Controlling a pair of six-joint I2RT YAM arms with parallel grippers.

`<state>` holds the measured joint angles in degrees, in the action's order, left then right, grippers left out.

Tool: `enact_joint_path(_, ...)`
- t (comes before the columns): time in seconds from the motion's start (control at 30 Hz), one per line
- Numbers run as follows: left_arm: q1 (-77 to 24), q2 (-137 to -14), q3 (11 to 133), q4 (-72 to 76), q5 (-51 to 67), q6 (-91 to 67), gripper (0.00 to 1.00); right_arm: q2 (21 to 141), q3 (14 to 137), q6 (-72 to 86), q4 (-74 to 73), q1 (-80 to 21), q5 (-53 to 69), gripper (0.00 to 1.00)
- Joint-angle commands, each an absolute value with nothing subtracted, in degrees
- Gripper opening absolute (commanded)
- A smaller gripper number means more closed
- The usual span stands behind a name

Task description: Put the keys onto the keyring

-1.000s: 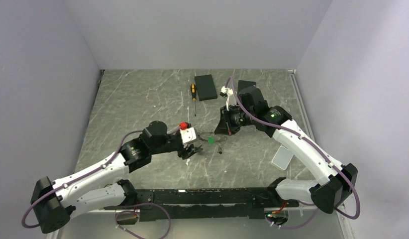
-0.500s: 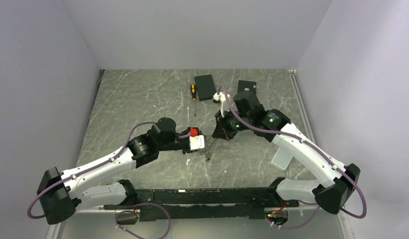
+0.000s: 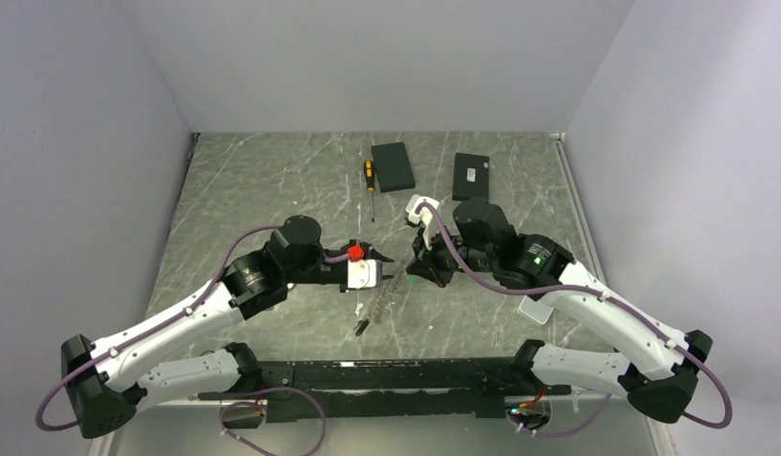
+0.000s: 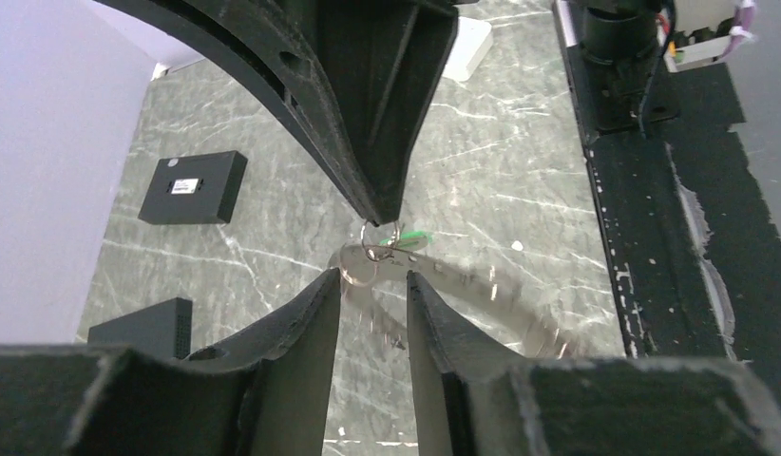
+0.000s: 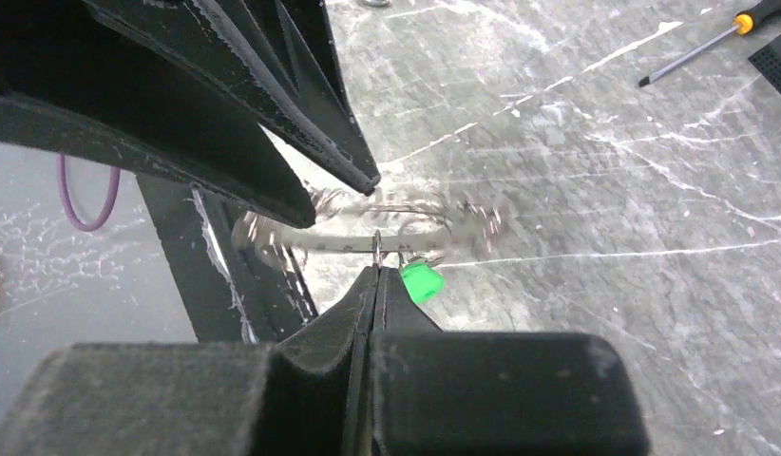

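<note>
Metal keyring (image 5: 377,243) — tight in right tool (image 5: 375,274), at tips of parted left tool (image 4: 372,283)

You work inside a plain, pale-walled booth.
Your table (image 3: 273,190) is grey-green, marble-patterned with white veins; lavender-grey walls (image 3: 387,57) close it on three sides, evenly lit.

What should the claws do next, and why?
Probably close the left claw on the keyring: it sits just beyond that claw's open fingers, while the right claw pinches it near the green tag.
</note>
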<state>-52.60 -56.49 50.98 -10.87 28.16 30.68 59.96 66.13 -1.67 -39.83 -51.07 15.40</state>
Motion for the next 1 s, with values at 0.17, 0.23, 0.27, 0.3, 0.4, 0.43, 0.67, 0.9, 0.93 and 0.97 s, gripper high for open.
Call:
enact_joint_path(0.17, -52.47, -57.66, 53.89, -11.61, 34.40, 28.36, 0.37, 55.48, 64.23, -5.66, -32.91, -51.98, 15.64, 0.00)
enact_joint_path(0.23, -52.53, -58.95, 54.53, -10.91, 34.59, 27.65, 0.38, 55.03, 63.88, -6.03, -32.64, -52.14, 16.10, 0.00)
enact_joint_path(0.27, -52.52, -59.38, 54.57, -9.91, 34.70, 26.98, 0.38, 54.73, 63.64, -6.27, -32.35, -52.29, 16.35, 0.00)
enact_joint_path(0.3, -52.48, -59.82, 54.46, -8.89, 35.01, 26.62, 0.38, 54.49, 63.44, -6.51, -32.19, -52.41, 16.57, 0.00)
enact_joint_path(0.4, -52.49, -60.61, 54.15, -6.08, 35.08, 25.16, 0.37, 54.17, 63.29, -7.38, -32.33, -52.95, 16.74, 0.00)
enact_joint_path(0.43, -52.47, -60.72, 54.22, -5.73, 35.03, 25.06, 0.36, 54.10, 63.21, -7.60, -32.34, -53.18, 16.60, 0.00)
enact_joint_path(0.67, -52.49, -61.73, 55.12, -5.50, 34.82, 24.51, 0.28, 53.26, 62.48, -8.87, -31.90, -54.17, 16.66, 0.00)
enact_joint_path(0.9, -52.50, -63.32, 56.95, -7.45, 37.68, 24.72, 0.26, 53.39, 62.36, -9.30, -31.66, -55.08, 15.90, 0.00)
enact_joint_path(0.93, -52.54, -63.70, 57.28, -7.73, 38.11, 24.77, 0.25, 53.28, 62.32, -9.36, -31.52, -55.23, 15.95, 0.00)
enact_joint_path(0.97, -52.53, -64.18, 57.48, -7.82, 38.48, 24.72, 0.25, 53.26, 62.25, -9.44, -31.47, -55.31, 16.07, 0.00)
